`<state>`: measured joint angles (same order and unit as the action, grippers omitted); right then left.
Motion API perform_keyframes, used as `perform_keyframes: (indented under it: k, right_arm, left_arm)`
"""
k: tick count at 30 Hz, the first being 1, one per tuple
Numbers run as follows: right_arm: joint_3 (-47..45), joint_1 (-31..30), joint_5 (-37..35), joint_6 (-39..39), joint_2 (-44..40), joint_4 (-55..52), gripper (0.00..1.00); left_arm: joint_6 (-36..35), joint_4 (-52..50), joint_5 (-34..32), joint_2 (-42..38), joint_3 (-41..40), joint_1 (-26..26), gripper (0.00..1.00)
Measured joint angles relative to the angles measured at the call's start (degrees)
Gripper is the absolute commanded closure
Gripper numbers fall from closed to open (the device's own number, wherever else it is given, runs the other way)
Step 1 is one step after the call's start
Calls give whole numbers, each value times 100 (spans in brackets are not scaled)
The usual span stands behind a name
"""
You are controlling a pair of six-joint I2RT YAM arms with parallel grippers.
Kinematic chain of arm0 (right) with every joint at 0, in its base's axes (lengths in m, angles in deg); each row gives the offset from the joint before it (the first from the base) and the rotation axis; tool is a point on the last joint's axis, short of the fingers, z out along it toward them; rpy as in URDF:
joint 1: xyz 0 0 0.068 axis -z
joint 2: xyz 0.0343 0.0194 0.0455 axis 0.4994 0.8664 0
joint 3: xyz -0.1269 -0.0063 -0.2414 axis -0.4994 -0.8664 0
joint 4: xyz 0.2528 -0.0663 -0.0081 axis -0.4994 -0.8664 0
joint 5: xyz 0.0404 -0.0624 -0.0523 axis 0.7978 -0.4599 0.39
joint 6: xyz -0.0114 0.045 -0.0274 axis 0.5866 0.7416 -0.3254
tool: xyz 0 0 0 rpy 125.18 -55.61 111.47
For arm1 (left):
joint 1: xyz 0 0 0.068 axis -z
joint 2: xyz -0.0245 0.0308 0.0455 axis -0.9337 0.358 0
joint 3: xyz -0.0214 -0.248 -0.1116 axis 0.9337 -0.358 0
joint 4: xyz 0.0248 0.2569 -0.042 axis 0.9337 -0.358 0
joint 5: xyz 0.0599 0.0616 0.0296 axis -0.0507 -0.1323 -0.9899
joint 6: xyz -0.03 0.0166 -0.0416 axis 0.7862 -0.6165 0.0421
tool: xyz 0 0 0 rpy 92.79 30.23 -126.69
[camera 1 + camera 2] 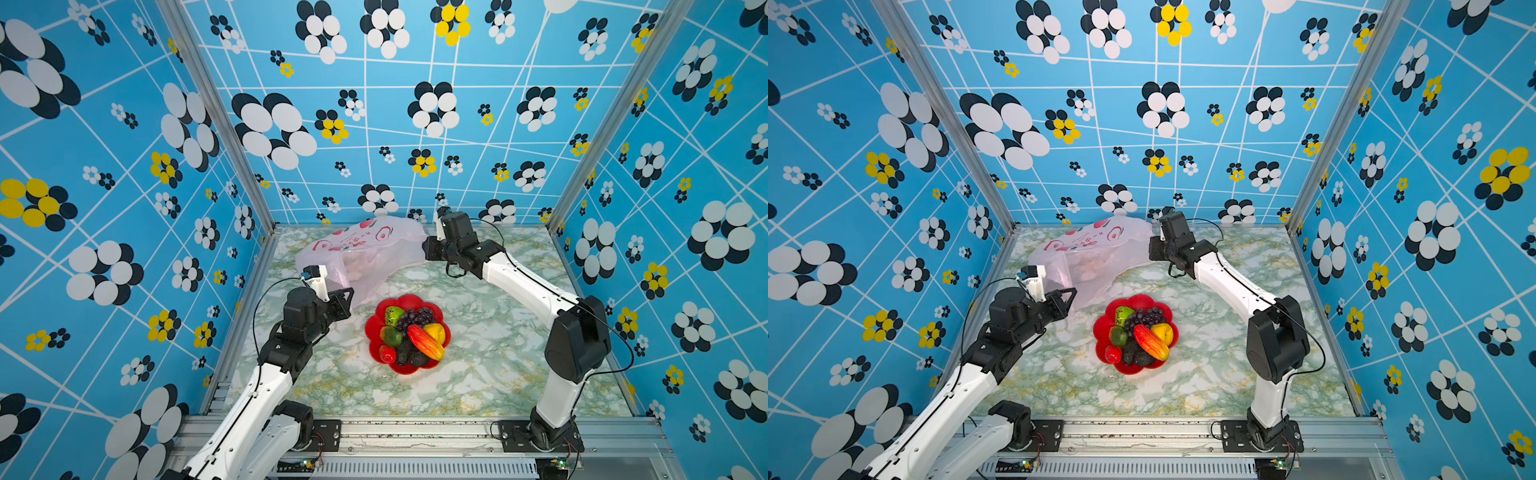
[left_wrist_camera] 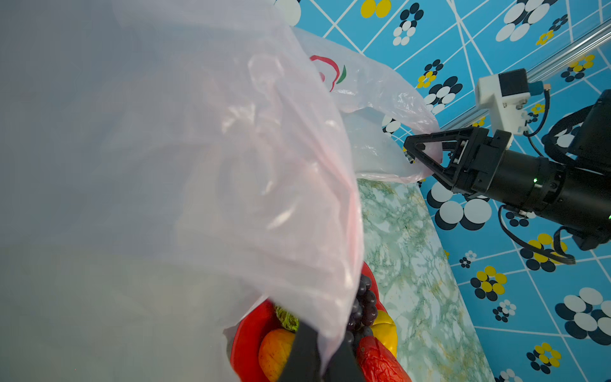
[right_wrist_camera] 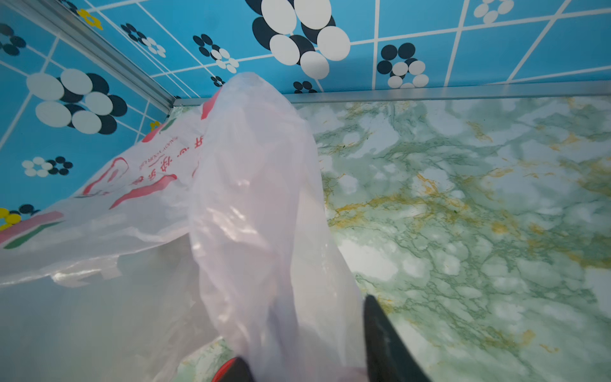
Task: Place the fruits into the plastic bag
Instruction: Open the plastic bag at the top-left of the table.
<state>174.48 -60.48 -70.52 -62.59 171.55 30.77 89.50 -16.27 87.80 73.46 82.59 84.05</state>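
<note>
Pale-pink plastic bag stretches diagonally from the left gripper at the near left, clamped on its edge, to the right gripper at the back. Only the right wrist view shows that claw's fingers apart around a fold. Both arms reach forward, elbows bent. The fruits lie on the red plate.

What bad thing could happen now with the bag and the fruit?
The plastic bag is thin; the left pincer pinches its edge, so it might slip or tear. I can't tell how firmly the right pincer holds the far edge; if it lets go, the mouth could sag shut. The fruits sit piled on the red plate, close to the bag, so a dragged bag might knock some off.
</note>
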Motion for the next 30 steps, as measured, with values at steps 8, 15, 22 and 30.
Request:
perform_keyframes:
  k: [8, 15, 22, 30]
  right_arm:
    - [-219, -9, -55, 2, -1541, -1718, 19]
    - [-101, -293, 328, -72, -2868, -3458, 18]
    - [-660, -1390, 476, -85, -2354, -4354, 17]
    - [-505, -2159, 258, -223, -1283, -4516, 17]
  left_arm:
    - [105, 109, 140, -2, -4, 0, 100]
    - [13, -90, 435, -186, 0, 0, 100]
    - [-96, -398, 623, -662, 0, 15, 100]
    - [-120, -616, 664, -852, -11, 76, 100]
